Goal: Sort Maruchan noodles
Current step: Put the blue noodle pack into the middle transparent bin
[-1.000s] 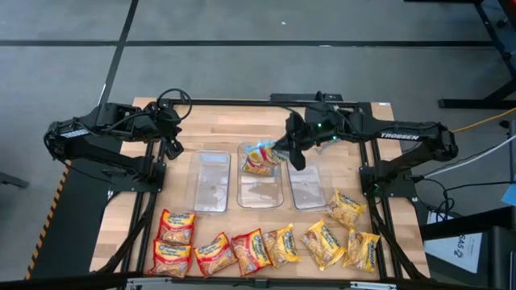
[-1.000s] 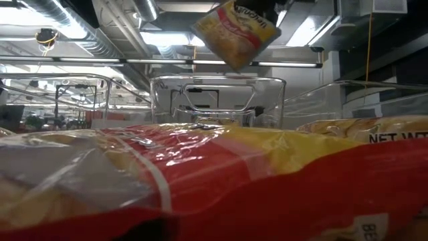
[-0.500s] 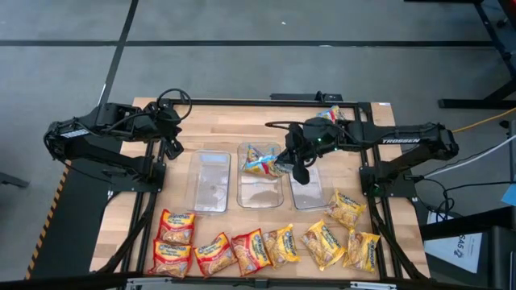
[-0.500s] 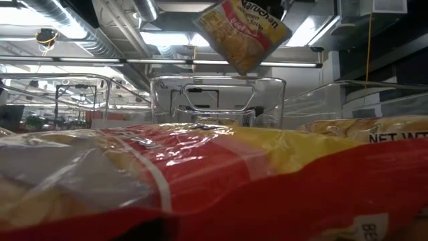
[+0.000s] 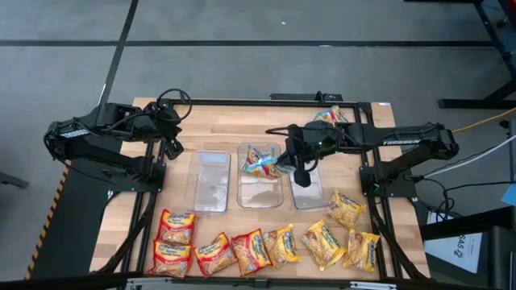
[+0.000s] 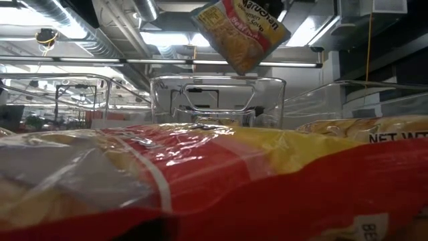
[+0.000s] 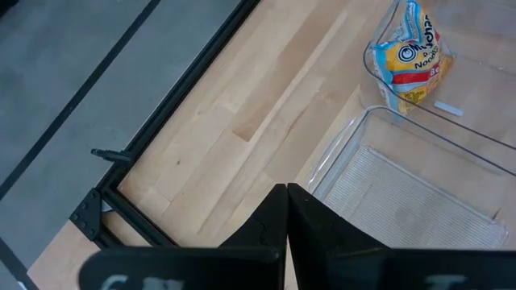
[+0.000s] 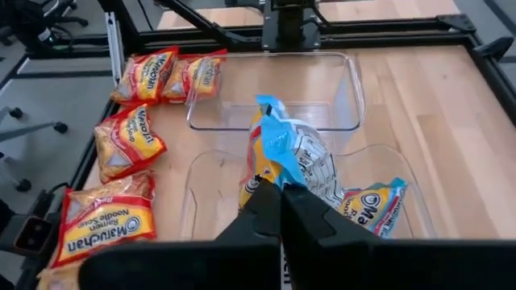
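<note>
My right gripper [image 5: 284,166] is shut on a blue-trimmed Maruchan packet [image 5: 260,160] above the far end of the middle clear tub [image 5: 260,195]. The low view shows this packet [image 6: 241,33] hanging above that tub [image 6: 217,100]. A second blue-trimmed packet [image 8: 371,205] lies in the tub under it. Several red packets [image 5: 176,227] and yellow packets [image 5: 324,244] lie flat in a row along the near edge. My left gripper [image 5: 172,150] is shut and holds nothing, beside the far end of the left tub [image 5: 210,182]. My right gripper pinches one end of the blue-trimmed packet [image 8: 274,179] between its two fingers. The fingers slant down from the table's right. The packet reaches out past the fingertips, tilted, with its blue sealed edge [image 8: 270,121] farthest from them. It is clear of the tub.
A third clear tub [image 5: 307,187] stands right of the middle one, under my right wrist. One more packet [image 5: 330,115] lies at the far right by my right arm. A black frame [image 5: 242,102] runs around the table. A red packet [image 6: 200,181] fills the low view's foreground.
My right gripper has swung a little toward the table's near edge and rolled about its own line. The blue-trimmed packet has gone with it, turning in the hold while staying above the middle tub.
</note>
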